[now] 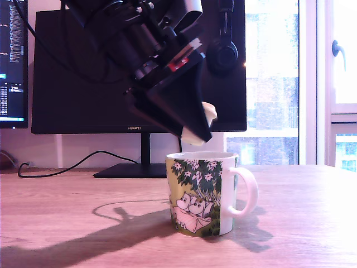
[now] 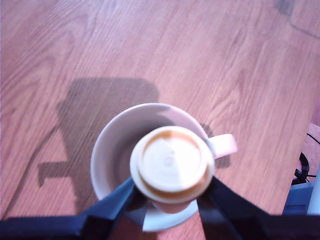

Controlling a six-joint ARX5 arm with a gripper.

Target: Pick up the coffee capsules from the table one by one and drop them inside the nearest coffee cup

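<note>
Table point(image 1: 67, 223): one mug point(image 1: 198, 195) (one capsule point(image 2: 171, 164) gripped).

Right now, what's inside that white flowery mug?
The white ceramic mug shows only bare inner wall. The cream-white coffee capsule, pinched in the black claw just above it, covers most of the opening, so the bottom stays hidden.

1. Daylight is pouring in through the window point(image 1: 273, 78) behind the scene, blowing it out to near white in your exterior view.
2. Backlighting is leaving the hand point(image 1: 196, 124) almost black, detail lost.
3. Long shadows are falling toward you across the table point(image 1: 67, 223).
4. Your wrist view is looking soft, the capsule point(image 2: 172, 165) overexposed, a pink cast tinting the wood.
</note>
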